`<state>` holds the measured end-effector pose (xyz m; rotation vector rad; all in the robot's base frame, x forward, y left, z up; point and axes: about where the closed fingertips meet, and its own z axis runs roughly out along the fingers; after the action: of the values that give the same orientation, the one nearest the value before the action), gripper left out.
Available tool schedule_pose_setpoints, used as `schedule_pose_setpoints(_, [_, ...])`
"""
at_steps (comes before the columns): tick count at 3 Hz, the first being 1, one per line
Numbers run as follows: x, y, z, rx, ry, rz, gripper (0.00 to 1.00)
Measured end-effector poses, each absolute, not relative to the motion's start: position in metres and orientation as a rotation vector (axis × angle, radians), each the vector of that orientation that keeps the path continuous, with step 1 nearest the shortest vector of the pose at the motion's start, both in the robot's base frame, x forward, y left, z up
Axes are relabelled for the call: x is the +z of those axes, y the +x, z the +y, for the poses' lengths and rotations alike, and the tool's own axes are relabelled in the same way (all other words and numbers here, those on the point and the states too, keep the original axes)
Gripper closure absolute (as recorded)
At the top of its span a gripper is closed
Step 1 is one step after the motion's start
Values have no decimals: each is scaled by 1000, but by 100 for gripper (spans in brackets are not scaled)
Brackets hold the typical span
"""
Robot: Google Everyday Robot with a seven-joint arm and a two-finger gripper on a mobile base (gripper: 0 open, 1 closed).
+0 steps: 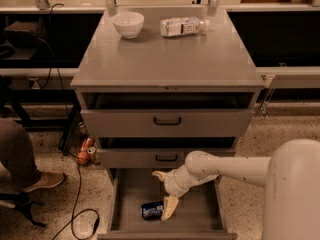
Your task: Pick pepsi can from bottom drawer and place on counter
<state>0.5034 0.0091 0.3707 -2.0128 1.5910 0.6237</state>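
The pepsi can (151, 210) lies on its side on the floor of the open bottom drawer (197, 218), towards the front left. My gripper (160, 196) reaches down into the drawer from the right, open. One finger (169, 207) touches or nearly touches the can's right end, and the other finger (160, 175) sticks out to the left above it. The can is not between the fingers. The counter (165, 59) is the grey cabinet top above.
A white bowl (128, 24) and a clear water bottle (183, 26) lie at the back of the counter. The two upper drawers (167, 121) stand slightly open. Orange cans (85, 151) and cables lie on the floor at the left, near a person's leg (17, 156).
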Motion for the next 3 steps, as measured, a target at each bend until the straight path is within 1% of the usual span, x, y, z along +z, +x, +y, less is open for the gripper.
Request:
schedule_pose_setpoints(1, [314,502,2,698,-1904,1614,0])
schedule_pose_setpoints(3, [303,505,8,679,-1897,1550,0])
